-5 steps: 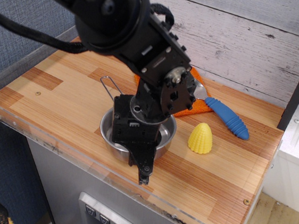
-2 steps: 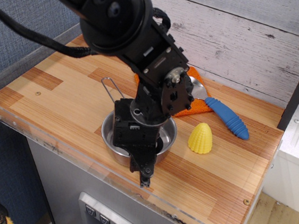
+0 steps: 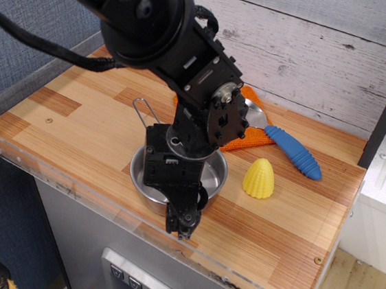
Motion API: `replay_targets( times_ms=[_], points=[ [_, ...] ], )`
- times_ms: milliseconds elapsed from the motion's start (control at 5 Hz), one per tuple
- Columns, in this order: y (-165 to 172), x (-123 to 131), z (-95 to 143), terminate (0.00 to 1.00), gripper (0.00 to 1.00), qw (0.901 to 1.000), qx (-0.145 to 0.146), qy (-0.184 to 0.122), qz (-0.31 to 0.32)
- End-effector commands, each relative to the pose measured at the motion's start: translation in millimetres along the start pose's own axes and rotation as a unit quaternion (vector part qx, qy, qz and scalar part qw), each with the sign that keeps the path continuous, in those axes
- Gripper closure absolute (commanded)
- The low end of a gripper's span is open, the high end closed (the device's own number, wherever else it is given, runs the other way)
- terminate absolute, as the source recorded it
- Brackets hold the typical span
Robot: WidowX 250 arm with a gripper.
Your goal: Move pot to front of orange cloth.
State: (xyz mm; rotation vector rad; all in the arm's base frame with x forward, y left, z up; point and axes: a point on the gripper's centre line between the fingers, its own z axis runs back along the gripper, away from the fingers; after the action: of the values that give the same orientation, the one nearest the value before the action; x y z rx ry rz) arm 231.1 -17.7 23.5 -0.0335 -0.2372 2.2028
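Observation:
The pot (image 3: 212, 176) is a small shiny steel pan with a thin wire loop handle (image 3: 143, 109) pointing back left. It rests on the wooden table just in front of the orange cloth (image 3: 248, 135), most of which is hidden behind the arm. My black gripper (image 3: 182, 223) points down at the pot's near rim. Its fingers (image 3: 174, 220) stand slightly apart at the rim, one towards the table's front edge. The arm hides the middle of the pot.
A metal spoon with a blue handle (image 3: 294, 152) lies partly on the cloth's right corner. A yellow ribbed corn toy (image 3: 259, 178) stands to the right of the pot. The table's clear acrylic front edge (image 3: 103, 207) runs just below the gripper. A plank wall stands behind.
The pot has stayed almost in place. The gripper's fingers look wider apart at the near rim than before, and the wrist has stayed at about the same height.

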Motion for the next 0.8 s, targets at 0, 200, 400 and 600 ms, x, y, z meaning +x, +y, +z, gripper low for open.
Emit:
replay_targets(
  times_ms=[0,200,400,600],
  points=[
    [-11,-3,40,0.0,0.0,0.9978,-0.044,0.047,0.016],
    [-19,-10,64,0.0,0.0,0.9973,-0.024,0.068,-0.005],
    [-23,-13,91,0.0,0.0,0.9982,-0.028,0.052,-0.005],
    [-23,-14,109,0.0,0.0,0.9984,-0.024,0.051,-0.005]
  ],
)
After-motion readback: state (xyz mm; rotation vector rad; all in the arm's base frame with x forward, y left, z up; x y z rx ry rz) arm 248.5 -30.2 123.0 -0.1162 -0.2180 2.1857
